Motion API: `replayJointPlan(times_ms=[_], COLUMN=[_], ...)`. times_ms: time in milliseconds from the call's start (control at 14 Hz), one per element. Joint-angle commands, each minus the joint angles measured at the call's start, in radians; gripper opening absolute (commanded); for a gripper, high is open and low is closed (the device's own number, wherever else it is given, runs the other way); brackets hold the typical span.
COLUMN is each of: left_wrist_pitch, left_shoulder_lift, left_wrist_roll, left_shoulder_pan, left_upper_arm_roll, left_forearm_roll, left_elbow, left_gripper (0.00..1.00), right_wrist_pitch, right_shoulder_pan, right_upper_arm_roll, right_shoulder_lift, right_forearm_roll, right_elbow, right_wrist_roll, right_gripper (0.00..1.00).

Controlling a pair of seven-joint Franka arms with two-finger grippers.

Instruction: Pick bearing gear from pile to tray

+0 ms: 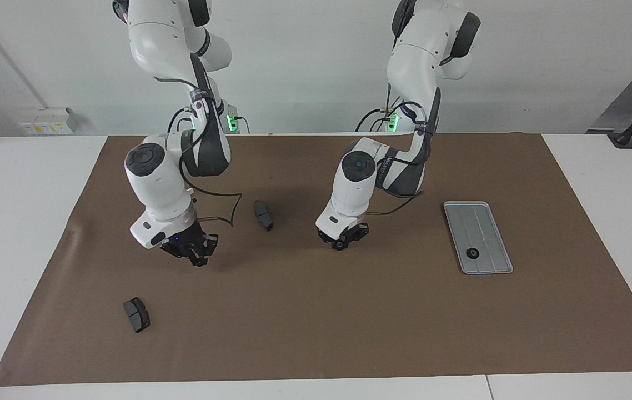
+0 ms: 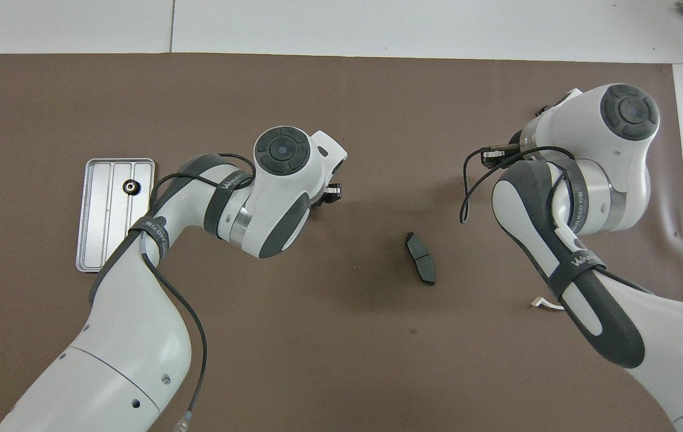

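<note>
My left gripper (image 1: 341, 242) hangs just above the brown mat, between a dark brake pad (image 1: 263, 215) and the tray (image 1: 480, 228). It is shut on a tiny black round gear (image 1: 339, 244). In the overhead view only the left gripper's tip (image 2: 330, 197) shows under the wrist. The silvery grooved tray (image 2: 101, 222) lies toward the left arm's end of the table, with one black gear (image 1: 472, 254) (image 2: 131, 186) in it. My right gripper (image 1: 196, 259) is shut on something small, raised over the mat above a second brake pad (image 1: 136, 314).
One brake pad (image 2: 420, 258) lies mid-mat between the arms. A sliver of a white part (image 2: 542, 303) peeks out beside the right forearm. The brown mat (image 1: 382, 322) covers most of the white table.
</note>
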Motion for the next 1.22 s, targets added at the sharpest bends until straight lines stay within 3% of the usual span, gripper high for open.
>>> replayJointPlan(times_ms=[0,358,644,930,1145], left_wrist_pitch=[-0.069,-0.115,-0.122,-0.116,-0.084], left_shoulder_lift=[-0.01,-0.07,-0.169,-0.271,-0.321], left_wrist_roll=[0.077,0.422,0.724,0.881,0.921], left_shoulder_pan=[0.092,0.289,0.451,0.534,0.55], left_upper_arm_roll=[-0.002,-0.002,-0.002,-0.002,-0.001], left_forearm_roll=[0.018,0.012,0.012,0.012,0.012], left_elbow=[0.05,0.011,-0.118,-0.268,-0.366], left_gripper=[0.13,0.13,0.13,0.12,0.11], right_wrist_pitch=[-0.068,-0.004,0.102,0.206,0.242], right_shoulder_pan=[0.02,0.141,0.27,0.398,0.425], right_upper_arm_roll=[0.014,0.019,0.019,0.017,0.019], right_shoulder_lift=[-0.051,-0.042,0.007,0.119,0.171], right_forearm_roll=[0.011,0.011,-0.003,-0.012,-0.026], right_elbow=[0.004,0.004,0.005,0.018,0.05], right_wrist_roll=[0.082,0.274,0.489,0.682,0.724], right_gripper=[0.0,0.0,0.0,0.0,0.0])
